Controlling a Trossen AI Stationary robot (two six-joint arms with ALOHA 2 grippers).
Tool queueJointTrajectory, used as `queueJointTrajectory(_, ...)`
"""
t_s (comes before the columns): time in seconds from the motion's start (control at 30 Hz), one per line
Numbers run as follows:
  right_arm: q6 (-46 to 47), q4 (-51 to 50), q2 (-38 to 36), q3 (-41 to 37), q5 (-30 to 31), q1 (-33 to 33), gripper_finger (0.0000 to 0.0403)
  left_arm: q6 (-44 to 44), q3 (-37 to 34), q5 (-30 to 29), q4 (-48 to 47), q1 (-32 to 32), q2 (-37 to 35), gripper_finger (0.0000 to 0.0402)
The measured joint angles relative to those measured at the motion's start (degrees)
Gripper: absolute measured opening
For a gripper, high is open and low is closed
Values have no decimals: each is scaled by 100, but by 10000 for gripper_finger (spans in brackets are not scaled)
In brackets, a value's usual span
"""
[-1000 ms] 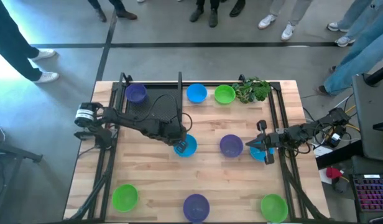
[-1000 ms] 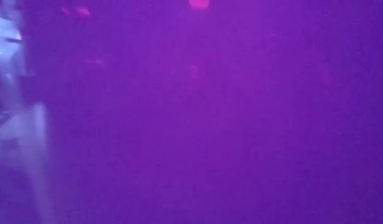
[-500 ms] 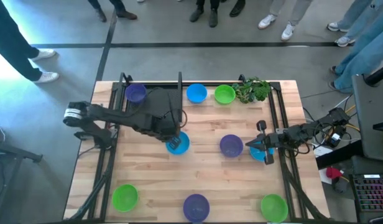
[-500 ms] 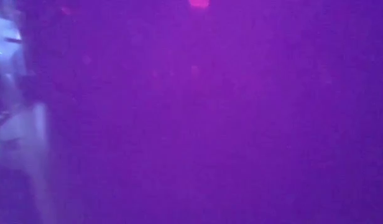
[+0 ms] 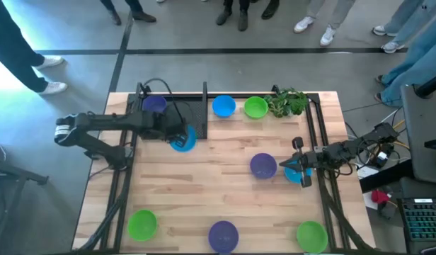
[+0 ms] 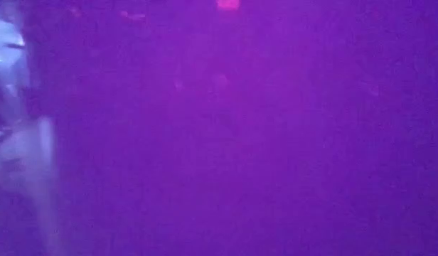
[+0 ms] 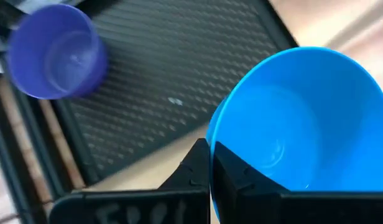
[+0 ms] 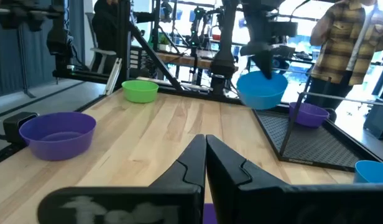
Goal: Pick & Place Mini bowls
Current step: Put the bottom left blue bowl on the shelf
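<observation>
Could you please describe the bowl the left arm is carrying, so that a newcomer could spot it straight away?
Find the dark mesh tray at the table's far left corner. At its edge the left gripper is shut on a blue bowl, the only bowl lifted off the wood.

Glossy, seemingly plastic blue bowl (image 7: 303, 118); matt ribbed black mat (image 7: 173, 81); pale wood table (image 5: 232, 205).

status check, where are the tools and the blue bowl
Left tool shut on blue bowl, lifted beside black mat. Right tool shut, idle. Nothing blocking.
</observation>
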Motion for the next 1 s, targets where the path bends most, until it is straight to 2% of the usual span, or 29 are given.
queueJointTrajectory(0.23,0,0,0,0,2,0,8,883,-5,-140,438,1184,87,0)
queueJointTrajectory(0.5,-2,0,0,0,2,-2,8,1906,-7,49,1267,2347,559,0)
queueJointTrajectory(1.0,-17,0,0,0,1,-2,8,2604,84,342,2614,3088,1700,0)
